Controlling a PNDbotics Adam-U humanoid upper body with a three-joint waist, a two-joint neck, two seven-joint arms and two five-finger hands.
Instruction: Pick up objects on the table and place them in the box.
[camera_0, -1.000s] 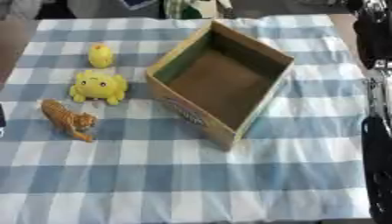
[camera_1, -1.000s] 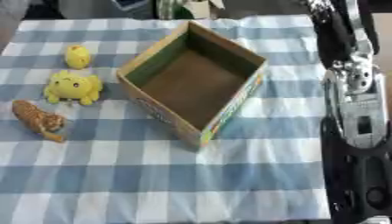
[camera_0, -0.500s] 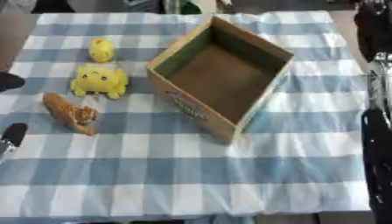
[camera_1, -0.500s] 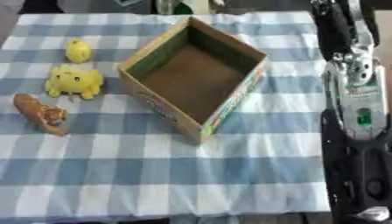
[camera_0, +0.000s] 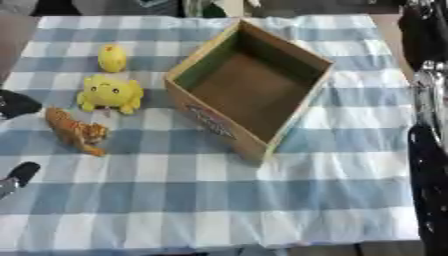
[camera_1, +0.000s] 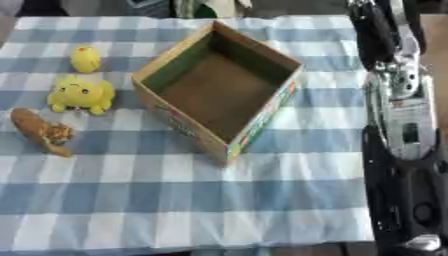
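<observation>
- The table (camera_0: 219, 210) is spread with a blue-and-white checked cloth that takes up nearly the whole scene.
- The box (camera_1: 157, 75), open cardboard and set at an angle, stands a little right of the middle; nothing lies in it, so the task looks barely begun.
- The right arm (camera_1: 402, 125) runs down the right edge, silver and black. Its hand does not show, so I cannot tell how its fingers stand.
- The left hand (camera_0: 16, 104) shows only as dark tips at the left edge, just beside the toys. I cannot tell whether it is wide or narrow; it holds nothing that I can see.
- The yellow plush toy (camera_0: 110, 93) sits left of the box, near its left wall but apart from it.
- The tiger figure (camera_0: 77, 131) stands on its feet in front of the plush, nearest the left hand.
- The small yellow chick (camera_0: 112, 58) stands behind the plush.
- Judging by this, the step in hand is the first reach. The next move calls for the left hand to close round one toy, likely the tiger, lift it over the wall and let go inside.
</observation>
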